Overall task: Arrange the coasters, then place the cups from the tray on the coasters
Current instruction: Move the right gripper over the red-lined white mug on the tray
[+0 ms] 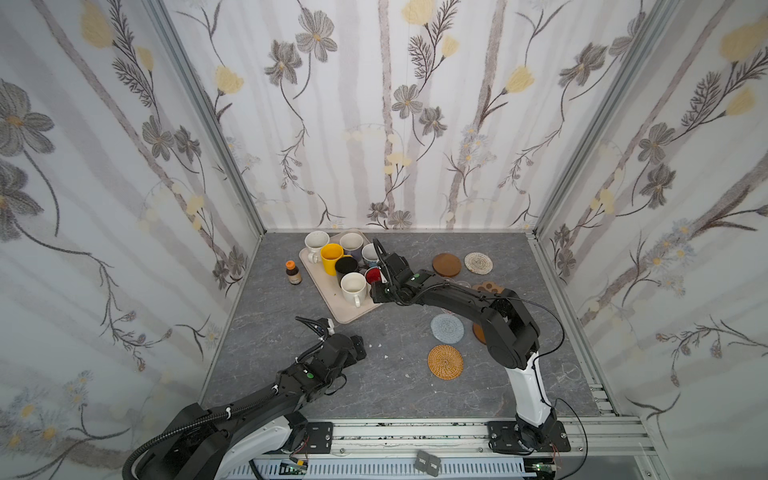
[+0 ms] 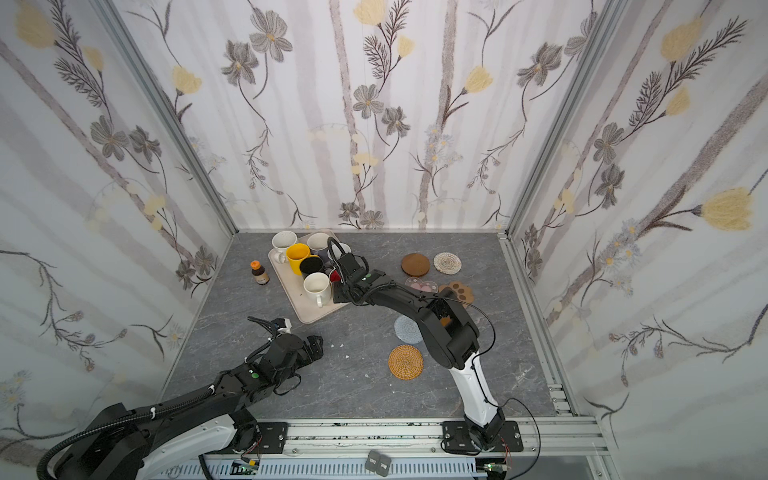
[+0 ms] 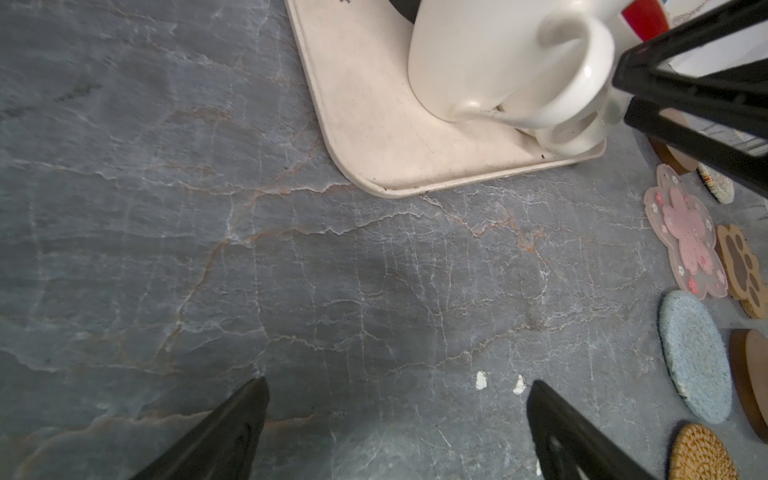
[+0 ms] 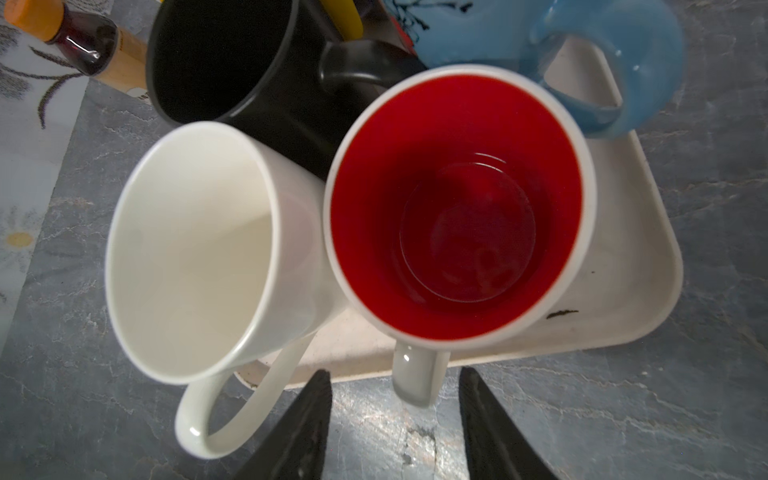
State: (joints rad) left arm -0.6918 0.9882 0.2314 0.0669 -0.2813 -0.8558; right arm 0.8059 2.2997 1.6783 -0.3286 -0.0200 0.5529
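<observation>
Red-lined cup stood at the tray's right edge, handle jutting over the rim, so I set the right gripper half-open astride it, not yet touching; the left gripper hung wide open.

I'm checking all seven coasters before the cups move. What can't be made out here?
- Amber disc coaster: mostly hidden behind the right arm in both top views; cut off by the edge in the left wrist view.
- Pink blossom coaster: partly under the right arm in both top views.
- Red-inside mug: largely covered by the right gripper in both top views.
- Bottle label: too small to read in the top views.
</observation>
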